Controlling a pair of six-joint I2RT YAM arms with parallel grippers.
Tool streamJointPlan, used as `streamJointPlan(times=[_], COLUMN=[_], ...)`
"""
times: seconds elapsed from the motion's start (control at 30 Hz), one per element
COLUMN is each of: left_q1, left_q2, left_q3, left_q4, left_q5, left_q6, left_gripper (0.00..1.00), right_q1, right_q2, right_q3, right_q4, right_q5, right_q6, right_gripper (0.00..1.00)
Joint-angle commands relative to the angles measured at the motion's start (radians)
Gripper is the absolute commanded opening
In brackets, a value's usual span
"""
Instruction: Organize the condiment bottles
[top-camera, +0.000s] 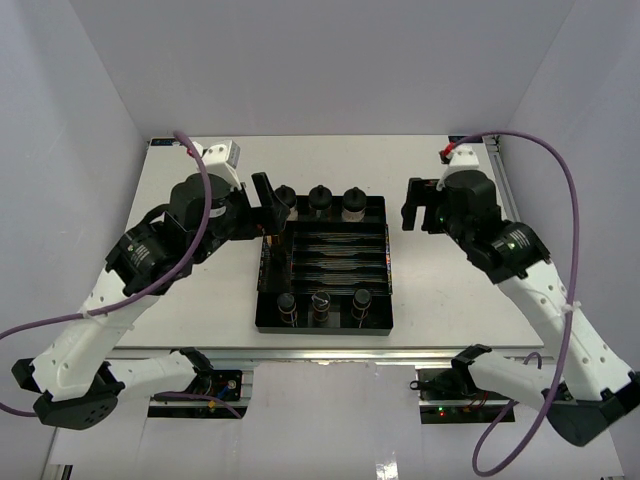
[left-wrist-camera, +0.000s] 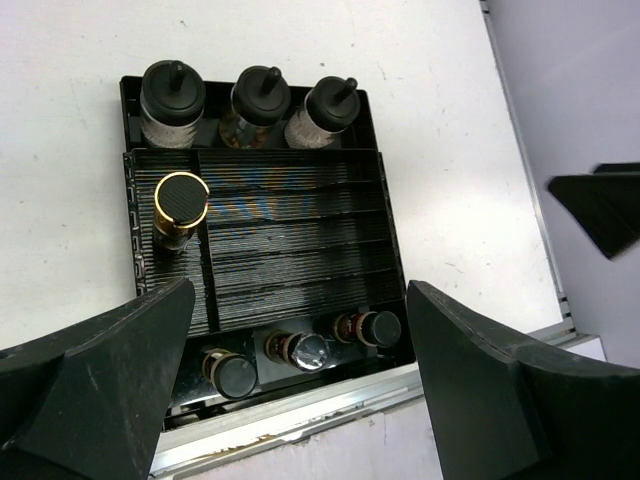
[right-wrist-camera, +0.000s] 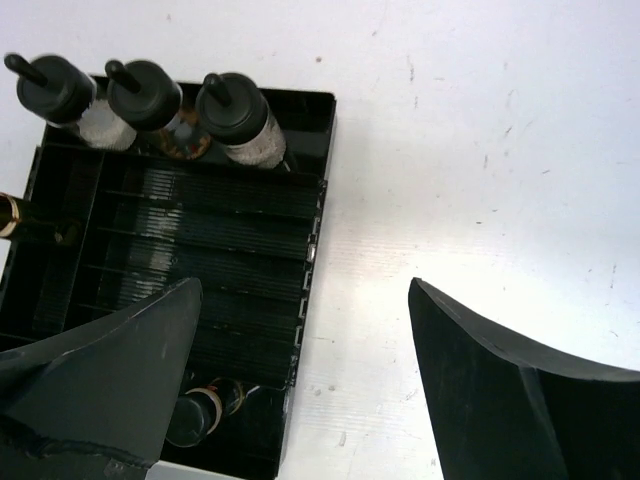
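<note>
A black ribbed tray (top-camera: 340, 262) sits mid-table. Three squat condiment bottles with knobbed black lids (top-camera: 320, 198) stand in its back row, also in the left wrist view (left-wrist-camera: 258, 100) and the right wrist view (right-wrist-camera: 150, 100). Three slimmer dark bottles (top-camera: 320, 305) stand in the front row (left-wrist-camera: 300, 350). One bottle with a gold-rimmed black cap (left-wrist-camera: 180, 205) stands in the tray's left column. My left gripper (top-camera: 264, 205) (left-wrist-camera: 300, 290) is open and empty above the tray's left side. My right gripper (top-camera: 410, 205) (right-wrist-camera: 305, 285) is open and empty, above the table right of the tray.
A metal rail (left-wrist-camera: 300, 412) runs along the table's near edge, close in front of the tray's front row. White walls close in the table at the back and both sides. A small red part (top-camera: 445, 153) sits at the cable's end on my right wrist.
</note>
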Motion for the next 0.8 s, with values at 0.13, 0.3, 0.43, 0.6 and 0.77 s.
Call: streamJointPlan(times=[0.13,0.3,0.43,0.6,0.77], left_q1=[0.056,0.088,0.113,0.136,0.146], left_q2=[-0.029,-0.036,-0.059,-0.054,-0.054], left_q3=[-0.143,-0.168,-0.198,-0.210,-0.213], left_q4=[0.162,0.144,0.155,0.149,0.158], left_q5=[0.033,0.030,0.048,0.066,0.070], left_q6=[0.009,0.017,0.024,0.036,0.042], left_gripper=[0.98,0.98,0.98,0.98,0.98], right_q1=[-0.019,-0.030,-0.033,-0.035,-0.036], right_q2=[-0.087,-0.076,-0.109,-0.149,-0.143], right_q3=[-0.111,-0.115,-0.135,-0.167,-0.157], right_q4=[0.045,0.039,0.082,0.123,0.115], right_q5=[0.093,0.088,0.050,0.035,0.031], right_q6=[0.062,0.081,0.092,0.101,0.108], right_gripper=[0.90,0.90,0.90,0.90,0.90])
